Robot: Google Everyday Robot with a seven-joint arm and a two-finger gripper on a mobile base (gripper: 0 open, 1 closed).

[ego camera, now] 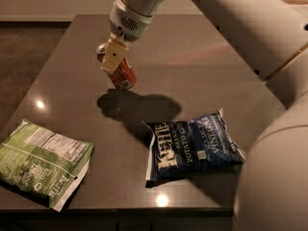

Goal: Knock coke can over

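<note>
Gripper (115,64) was closed on the coke can (124,77), which leaned over between its fingers (112,57) with its bottom sticking out below. To do this well, it should tip the can flat onto the table (202,76) under the gripper, then let go

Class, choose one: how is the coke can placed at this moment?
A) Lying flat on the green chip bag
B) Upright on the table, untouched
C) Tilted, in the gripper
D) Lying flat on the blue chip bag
C: the coke can leans at a slant, its top toward the upper left, with the gripper closed on it over the table.
</note>
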